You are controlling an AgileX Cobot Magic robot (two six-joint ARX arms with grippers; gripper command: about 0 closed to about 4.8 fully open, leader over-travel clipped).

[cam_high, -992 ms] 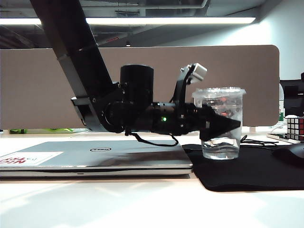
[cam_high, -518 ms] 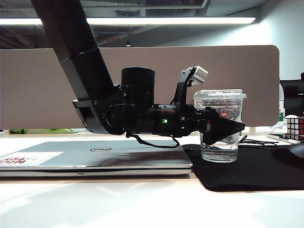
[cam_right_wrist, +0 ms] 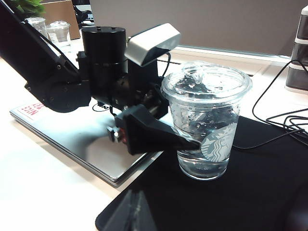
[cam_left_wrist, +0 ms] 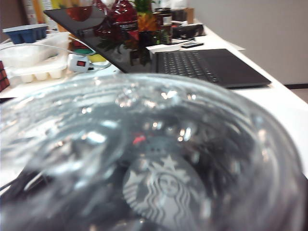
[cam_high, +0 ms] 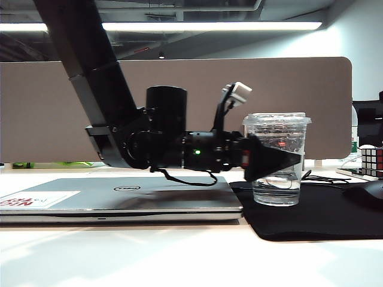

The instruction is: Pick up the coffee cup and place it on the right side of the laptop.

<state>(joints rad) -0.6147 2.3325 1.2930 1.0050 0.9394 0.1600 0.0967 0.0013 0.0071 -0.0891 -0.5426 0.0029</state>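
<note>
The coffee cup, clear plastic with a flat lid and a white logo, stands upright on the black mouse mat, just right of the closed silver laptop. My left gripper reaches in level from over the laptop and is open, one black finger lying along the cup's near side and the other hidden behind it. The cup fills the left wrist view, so the fingers are hidden there. My right gripper is shut and hovers low over the mat's near corner, well short of the cup.
A Rubik's cube and a dark mouse sit at the mat's right end. Black cables trail behind the cup toward a grey drawer organizer. A brown partition closes off the back. Another open laptop lies beyond the cup.
The left gripper's jaws have spread apart around the cup and its wrist has turned and drawn back slightly to the left. The cup settled from a slight tilt to standing flat on the mat.
</note>
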